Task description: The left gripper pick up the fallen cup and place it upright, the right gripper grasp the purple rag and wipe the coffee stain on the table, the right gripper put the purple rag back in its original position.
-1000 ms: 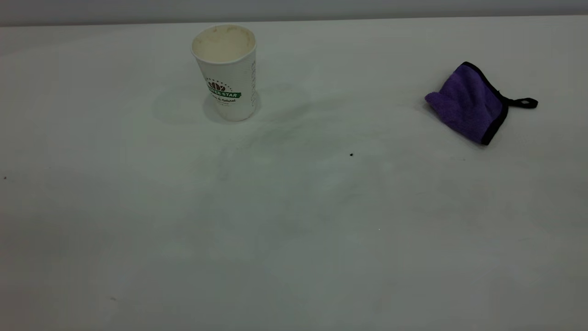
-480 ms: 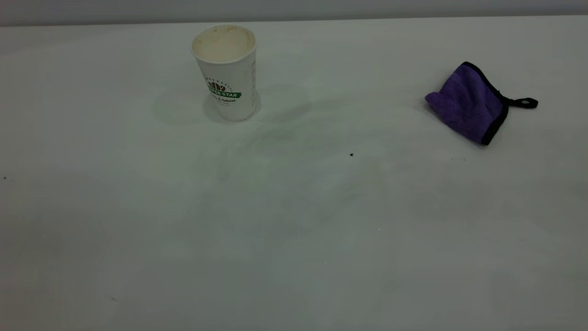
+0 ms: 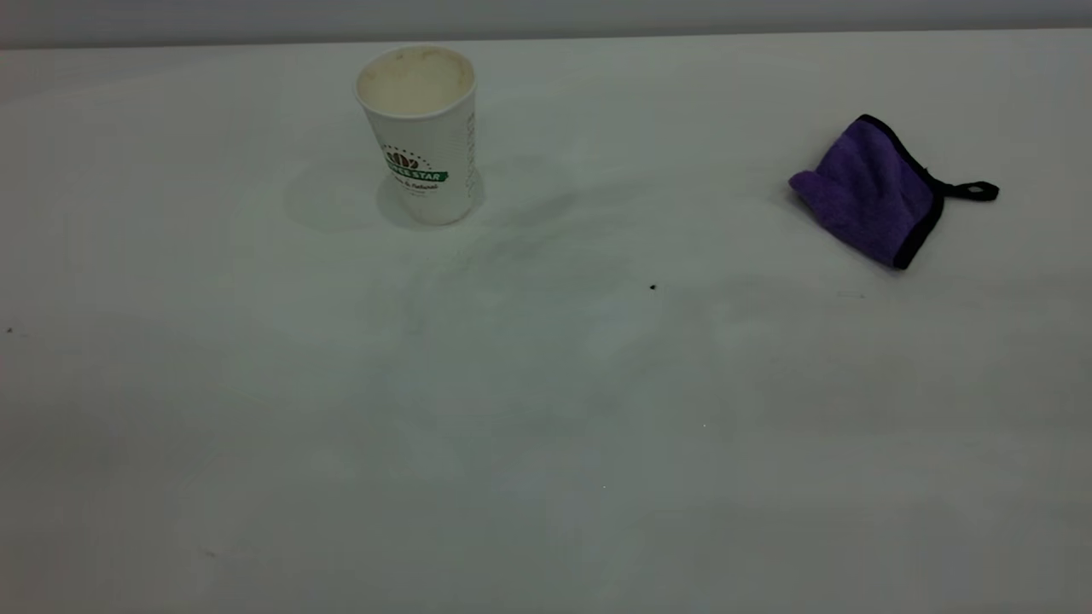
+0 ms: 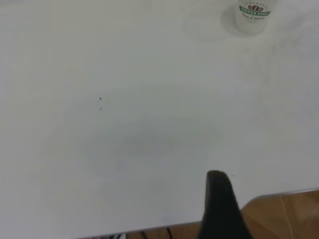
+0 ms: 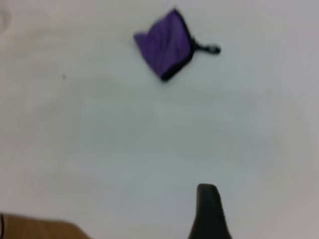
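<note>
left tool (image 4: 219, 209): one finger seen above counter (image 3: 546, 443) edge, grip state not discernible | right tool (image 5: 208, 211): likewise, retracted | cup (image 3: 418, 132): upright, upper left, judged righted | purple rag (image 3: 870, 192): upper right, released, apparently returned | coffee stain: none visible

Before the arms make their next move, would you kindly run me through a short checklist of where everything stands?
1. Cup upright on the table: ok.
2. Coffee stain wiped: ok; no brown blot shows, only a tiny black speck.
3. Purple rag lying free on the table, well apart from the cup: ok.
4. Left gripper clear of the cup, back near the table edge: ok; open or shut: cannot tell.
5. Right gripper clear of the rag: ok; open or shut: cannot tell.
</note>
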Robot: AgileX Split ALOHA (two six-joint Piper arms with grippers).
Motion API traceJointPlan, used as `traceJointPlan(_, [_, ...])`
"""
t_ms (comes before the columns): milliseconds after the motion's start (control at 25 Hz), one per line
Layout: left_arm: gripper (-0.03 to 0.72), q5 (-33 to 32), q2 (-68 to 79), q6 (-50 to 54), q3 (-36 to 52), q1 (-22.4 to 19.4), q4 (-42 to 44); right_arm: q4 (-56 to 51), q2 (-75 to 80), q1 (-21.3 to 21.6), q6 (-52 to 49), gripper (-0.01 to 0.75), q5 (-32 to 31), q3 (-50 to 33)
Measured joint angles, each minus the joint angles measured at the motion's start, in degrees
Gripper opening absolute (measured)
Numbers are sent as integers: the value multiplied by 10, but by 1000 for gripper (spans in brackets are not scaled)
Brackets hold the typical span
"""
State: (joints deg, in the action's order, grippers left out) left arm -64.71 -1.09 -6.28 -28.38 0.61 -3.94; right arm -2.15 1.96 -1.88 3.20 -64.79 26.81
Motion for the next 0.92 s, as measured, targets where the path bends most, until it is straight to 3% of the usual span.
traceJointPlan(920, [549, 0, 0, 1, 0, 0, 0, 0, -29, 6, 0, 588, -3, 0])
